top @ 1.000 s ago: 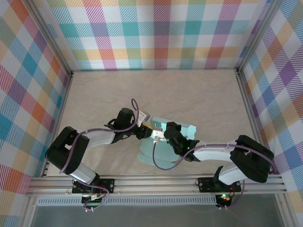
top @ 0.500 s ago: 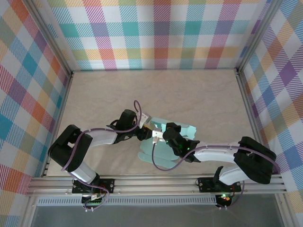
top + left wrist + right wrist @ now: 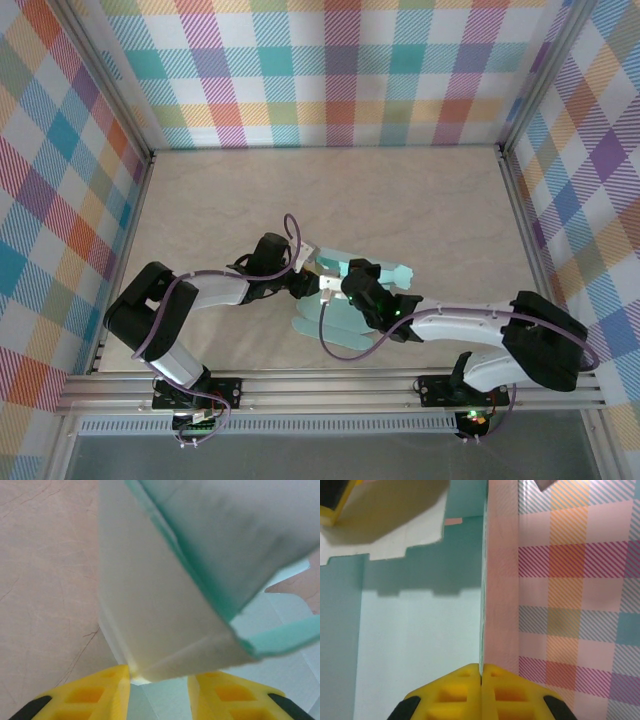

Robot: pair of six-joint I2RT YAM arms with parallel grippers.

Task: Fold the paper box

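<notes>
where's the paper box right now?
In the top external view the paper box lies mid-table, nearer the front edge, with the left pincer at its left end and the right pincer nearer its middle.

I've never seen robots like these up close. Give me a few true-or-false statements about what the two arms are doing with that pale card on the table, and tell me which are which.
1. The right claw is pinched shut on a thin edge of the paper box. True.
2. The left claw is squeezed tightly shut. False: it stands open, with a folded corner of the box just ahead of it.
3. The paper box is bright red. False: it is pale mint blue.
4. The walls around the table carry a coloured check pattern. True.
5. The two arms are spread far apart, each at its own side wall. False: they meet over the box near the middle of the table.
</notes>
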